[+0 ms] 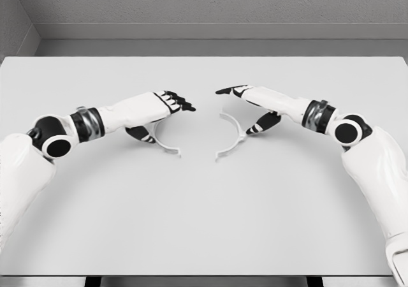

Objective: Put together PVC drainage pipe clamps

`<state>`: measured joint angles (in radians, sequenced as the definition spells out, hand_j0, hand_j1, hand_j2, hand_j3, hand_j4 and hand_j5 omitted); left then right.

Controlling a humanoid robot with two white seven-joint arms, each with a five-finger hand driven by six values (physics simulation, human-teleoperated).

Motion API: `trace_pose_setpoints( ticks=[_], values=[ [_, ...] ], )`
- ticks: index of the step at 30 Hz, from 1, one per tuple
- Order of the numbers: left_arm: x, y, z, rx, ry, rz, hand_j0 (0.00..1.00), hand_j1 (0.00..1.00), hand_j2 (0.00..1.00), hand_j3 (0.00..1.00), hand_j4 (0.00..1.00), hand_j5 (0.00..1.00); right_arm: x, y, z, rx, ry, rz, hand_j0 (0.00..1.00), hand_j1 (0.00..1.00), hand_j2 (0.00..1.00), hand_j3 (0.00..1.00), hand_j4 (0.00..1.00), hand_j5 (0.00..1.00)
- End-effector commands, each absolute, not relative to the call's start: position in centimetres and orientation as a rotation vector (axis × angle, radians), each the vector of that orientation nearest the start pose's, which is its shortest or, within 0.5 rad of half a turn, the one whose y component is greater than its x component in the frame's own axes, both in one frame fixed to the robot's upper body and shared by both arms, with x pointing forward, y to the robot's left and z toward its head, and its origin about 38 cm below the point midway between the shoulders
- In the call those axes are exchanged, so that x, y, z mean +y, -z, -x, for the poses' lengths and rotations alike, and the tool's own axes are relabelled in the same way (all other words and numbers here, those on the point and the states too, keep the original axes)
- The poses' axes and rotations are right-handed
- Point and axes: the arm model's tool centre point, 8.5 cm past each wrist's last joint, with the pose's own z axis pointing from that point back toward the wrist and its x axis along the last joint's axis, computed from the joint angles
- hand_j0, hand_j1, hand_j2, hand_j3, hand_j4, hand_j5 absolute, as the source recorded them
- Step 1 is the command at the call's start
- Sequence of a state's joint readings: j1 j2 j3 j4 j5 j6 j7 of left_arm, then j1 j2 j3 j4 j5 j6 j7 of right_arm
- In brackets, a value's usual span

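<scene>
Two white half-ring pipe clamp pieces lie on the table [204, 223], their open sides facing inward. The left clamp half [167, 147] curves out from under my left hand [168, 122], whose fingers stretch flat above it with the thumb [140, 133] low beside the arc. The right clamp half [233, 141] curves below my right hand [234, 112], which also has straight fingers and its thumb [262, 123] down next to the piece. Both hands are open and hold nothing. The upper end of the left arc is partly hidden by the hand. A gap separates the two halves.
The white table runs to a grey wall at the back, with its front edge near the bottom of the view. Both forearms lie low across the table, from the left and right sides.
</scene>
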<state>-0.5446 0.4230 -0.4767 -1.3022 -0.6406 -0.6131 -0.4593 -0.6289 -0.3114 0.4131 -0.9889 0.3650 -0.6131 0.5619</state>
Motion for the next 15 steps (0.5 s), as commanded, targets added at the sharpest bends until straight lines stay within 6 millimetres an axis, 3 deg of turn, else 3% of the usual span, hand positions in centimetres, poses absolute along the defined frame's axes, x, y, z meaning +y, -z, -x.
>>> trace_pose_setpoints(
  ticks=[1, 3, 7, 12, 15],
  values=[
    [19.5, -14.9, -45.2, -1.61, 1.948, -0.307, 1.0, 1.0, 1.0, 1.0, 1.0, 1.0, -20.9, -12.7, -48.8, -1.599, -1.59, 0.034, 1.0, 1.0, 1.0, 1.0, 1.0, 1.0],
    [18.9, -14.9, -45.2, -1.615, 1.96, -0.303, 1.0, 1.0, 1.0, 1.0, 1.0, 1.0, -20.8, -12.7, -48.8, -1.599, -1.591, 0.032, 1.0, 1.0, 1.0, 1.0, 1.0, 1.0],
    [19.8, -14.9, -45.3, -1.599, 1.959, -0.316, 1.0, 1.0, 1.0, 1.0, 1.0, 1.0, -20.1, -12.5, -48.7, -1.594, -1.61, 0.018, 1.0, 1.0, 1.0, 1.0, 1.0, 1.0],
    [25.9, -15.3, -45.2, -1.466, 1.988, -0.419, 1.0, 1.0, 1.0, 1.0, 1.0, 1.0, -19.7, -12.6, -48.7, -1.602, -1.609, 0.013, 1.0, 1.0, 1.0, 1.0, 1.0, 1.0],
    [25.8, -16.1, -45.6, -1.483, 1.979, -0.437, 1.0, 1.0, 1.0, 1.0, 1.0, 1.0, -19.4, -12.5, -48.7, -1.6, -1.62, 0.008, 1.0, 1.0, 1.0, 1.0, 1.0, 1.0]
  ],
)
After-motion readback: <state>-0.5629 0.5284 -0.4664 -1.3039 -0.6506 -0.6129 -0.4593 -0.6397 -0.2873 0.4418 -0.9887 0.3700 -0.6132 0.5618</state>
